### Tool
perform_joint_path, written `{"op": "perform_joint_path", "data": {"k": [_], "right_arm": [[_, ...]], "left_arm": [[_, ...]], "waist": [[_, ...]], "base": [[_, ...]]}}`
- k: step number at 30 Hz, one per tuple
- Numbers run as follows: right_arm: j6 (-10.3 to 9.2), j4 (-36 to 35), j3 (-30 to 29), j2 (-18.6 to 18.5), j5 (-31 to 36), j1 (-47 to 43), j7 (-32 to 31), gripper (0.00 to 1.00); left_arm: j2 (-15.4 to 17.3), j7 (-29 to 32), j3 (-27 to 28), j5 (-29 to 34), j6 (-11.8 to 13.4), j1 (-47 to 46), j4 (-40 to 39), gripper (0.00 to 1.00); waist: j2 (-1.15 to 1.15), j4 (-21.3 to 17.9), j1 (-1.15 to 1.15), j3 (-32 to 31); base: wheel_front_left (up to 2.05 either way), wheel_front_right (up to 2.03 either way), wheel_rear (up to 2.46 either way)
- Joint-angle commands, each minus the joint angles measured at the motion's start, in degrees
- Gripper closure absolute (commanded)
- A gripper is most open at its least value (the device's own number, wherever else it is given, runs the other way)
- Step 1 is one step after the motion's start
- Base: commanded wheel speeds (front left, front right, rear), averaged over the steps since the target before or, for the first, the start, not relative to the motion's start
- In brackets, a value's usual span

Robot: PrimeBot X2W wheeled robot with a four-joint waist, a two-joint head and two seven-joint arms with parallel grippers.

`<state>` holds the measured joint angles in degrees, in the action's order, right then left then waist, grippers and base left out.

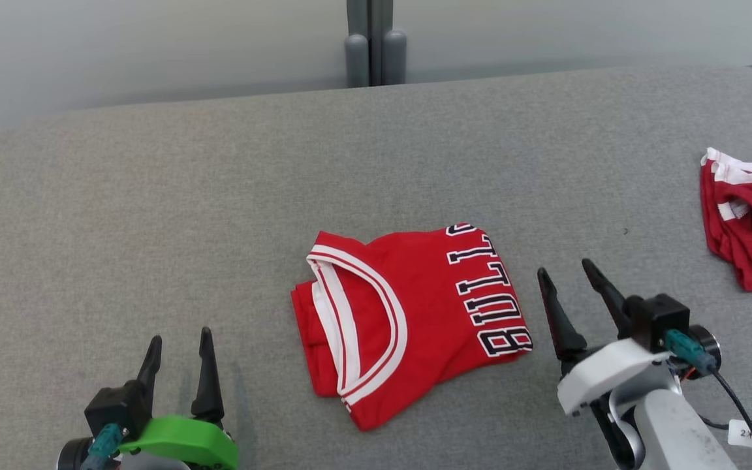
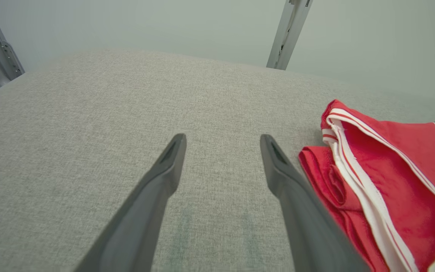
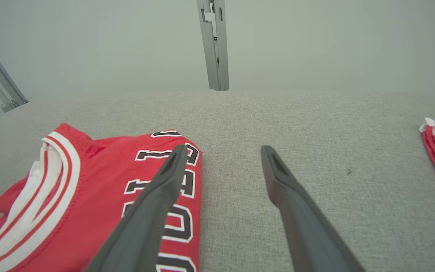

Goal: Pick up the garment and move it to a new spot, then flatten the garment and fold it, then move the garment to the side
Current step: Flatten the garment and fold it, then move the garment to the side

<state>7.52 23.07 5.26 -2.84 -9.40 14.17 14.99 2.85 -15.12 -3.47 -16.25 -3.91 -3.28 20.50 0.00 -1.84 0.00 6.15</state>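
Red jersey (image 1: 408, 320): folded; likely light, limp, slippery. Pinch all layers at 3 o'clock edge. Left gripper (image 1: 181, 335), right gripper (image 1: 564, 267): open, empty.

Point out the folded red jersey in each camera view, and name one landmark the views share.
Head view: folded red jersey at centre, slightly low.
Left wrist view: right edge, lower half.
Right wrist view: lower left corner.
Shared landmark: the grey upright post beyond the far edge.

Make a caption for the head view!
Folded red fabric jersey lies on grey cloth surface between open left hand and open right hand.
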Motion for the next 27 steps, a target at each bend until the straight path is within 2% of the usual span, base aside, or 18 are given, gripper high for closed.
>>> {"op": "perform_joint_path", "data": {"k": [1, 8, 14, 20, 27], "right_arm": [[-0.09, 0.3, -0.4, -0.2, 0.3, -1.8, 0.2, 0.0], [-0.09, 2.6, -1.9, -0.2, -0.5, -8.3, 0.2, 0.0], [-0.09, 3.1, -2.2, -0.2, -0.7, -9.6, 0.2, 0.0], [-0.09, 4.8, -1.1, -0.2, 0.2, -5.6, 0.2, 0.0], [-0.09, 9.5, 0.6, -0.2, 2.1, 4.7, 0.2, 0.0]], "left_arm": [[0.2, 0.0, 0.3, 0.7, 0.5, 1.3, -0.3, 0.0], [0.2, 0.0, -1.2, 0.8, 1.2, 5.7, -1.2, 0.0], [0.2, 0.0, -1.8, 0.1, 1.9, 6.9, -1.6, 0.0], [0.2, 0.0, -2.3, 0.6, 1.4, 4.2, -2.2, 0.0], [0.2, 0.0, -3.1, 0.9, 0.3, -0.8, -2.9, 0.0]], "waist": [[0.0, -1.0, 0.0, -1.7], [0.0, -1.2, 0.0, -4.6], [0.0, -0.7, 0.0, -4.6], [0.0, 0.0, 0.0, -2.0], [0.0, 2.3, 0.0, 4.3]], "base": [[0.0, 0.0, 0.0], [0.0, 0.0, 0.0], [0.0, 0.0, 0.0], [0.0, 0.0, 0.0], [0.0, 0.0, 0.0]]}}
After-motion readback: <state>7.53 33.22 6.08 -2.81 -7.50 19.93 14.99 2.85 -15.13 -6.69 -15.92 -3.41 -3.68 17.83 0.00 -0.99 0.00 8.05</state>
